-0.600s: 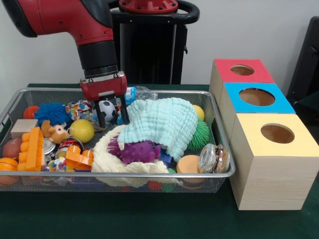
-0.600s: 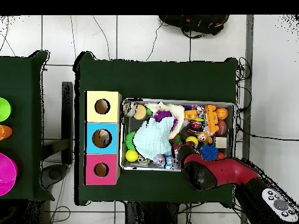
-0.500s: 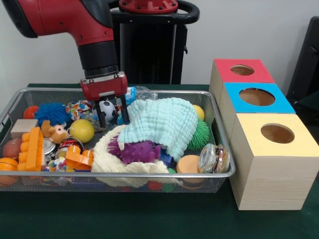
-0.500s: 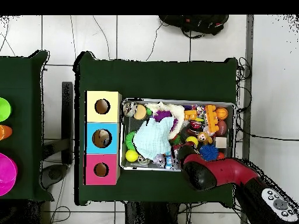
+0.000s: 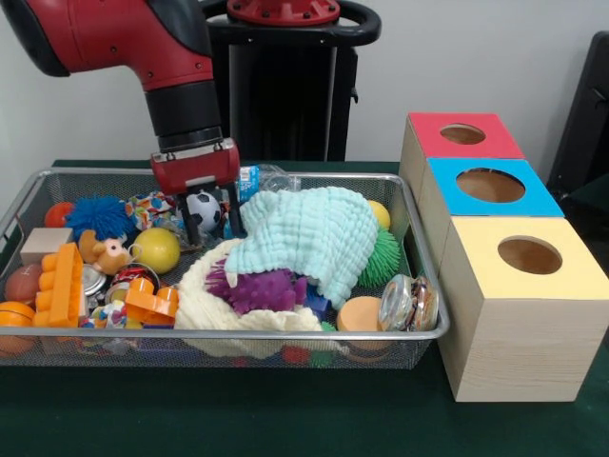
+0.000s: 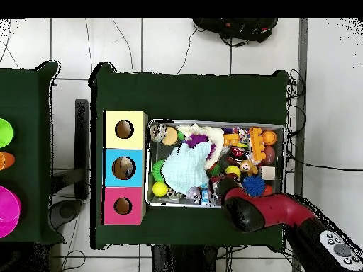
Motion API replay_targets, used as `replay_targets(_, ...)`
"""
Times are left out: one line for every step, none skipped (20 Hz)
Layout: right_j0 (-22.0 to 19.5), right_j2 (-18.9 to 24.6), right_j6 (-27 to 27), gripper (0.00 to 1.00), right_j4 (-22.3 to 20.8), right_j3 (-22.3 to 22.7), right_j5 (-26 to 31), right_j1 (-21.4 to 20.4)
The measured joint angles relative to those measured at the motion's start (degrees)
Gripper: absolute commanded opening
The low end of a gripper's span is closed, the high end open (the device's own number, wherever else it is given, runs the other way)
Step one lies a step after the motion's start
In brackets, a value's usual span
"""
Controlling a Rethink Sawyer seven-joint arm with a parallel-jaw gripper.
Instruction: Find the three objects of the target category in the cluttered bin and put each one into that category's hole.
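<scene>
The wire-mesh bin (image 5: 285,333) holds a heap of toys. My gripper (image 5: 213,227) hangs at the bin's back, left of centre, and its fingers sit on either side of a black-and-white soccer ball (image 5: 204,208), open around it. A yellow ball (image 5: 157,249) and a blue spiky ball (image 5: 98,216) lie to its left. To its right is a mint cloth (image 5: 314,233) draped over other toys. In the overhead view the red arm (image 6: 248,211) covers the gripper and the ball. Red (image 5: 463,134), blue (image 5: 490,185) and yellow (image 5: 529,255) hole boxes stand right of the bin.
Orange bricks (image 5: 65,284), a purple spiky toy (image 5: 257,288), a green spiky ball (image 5: 385,257) and a glass jar (image 5: 407,303) crowd the bin. In the overhead view the boxes (image 6: 124,168) line the bin's left side. A second table with coloured bowls (image 6: 6,212) is at the far left.
The gripper has shifted slightly down and to the left in the front view, and the soccer ball has stayed between its fingers. The other toys have not moved.
</scene>
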Motion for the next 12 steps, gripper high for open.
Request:
replay_targets(-1.03, 0.27, 0.0, 1.0, 0.22, 0.08, 0.33, -0.03)
replay_targets(-1.86, 0.52, 0.0, 1.0, 0.48, 0.15, 0.72, -0.05)
replay_targets(-2.39, 0.7, 0.0, 1.0, 0.67, 0.17, 1.03, -0.05)
replay_targets(-3.39, 1.07, 0.0, 1.0, 1.01, 0.22, 1.65, -0.05)
replay_targets(-5.53, 1.91, 0.0, 1.0, 1.71, 0.24, 3.2, -0.05)
replay_targets(-6.21, 2.19, 0.0, 1.0, 1.94, 0.26, 3.7, -0.05)
replay_targets(-6.89, 2.5, 0.0, 1.0, 2.14, 0.27, 4.27, -0.06)
replay_targets(-7.75, 2.89, 0.0, 1.0, 2.4, 0.27, 5.04, -0.08)
replay_targets(-9.63, 3.72, 0.0, 1.0, 2.96, 0.32, 6.75, -0.18)
replay_targets(-10.1, 3.9, 0.0, 1.0, 3.08, 0.34, 7.21, -0.23)
replay_targets(-10.99, 4.25, 0.0, 1.0, 3.3, 0.36, 8.08, -0.37)
replay_targets(-11.28, 4.39, 0.0, 1.0, 3.35, 0.36, 8.39, -0.43)
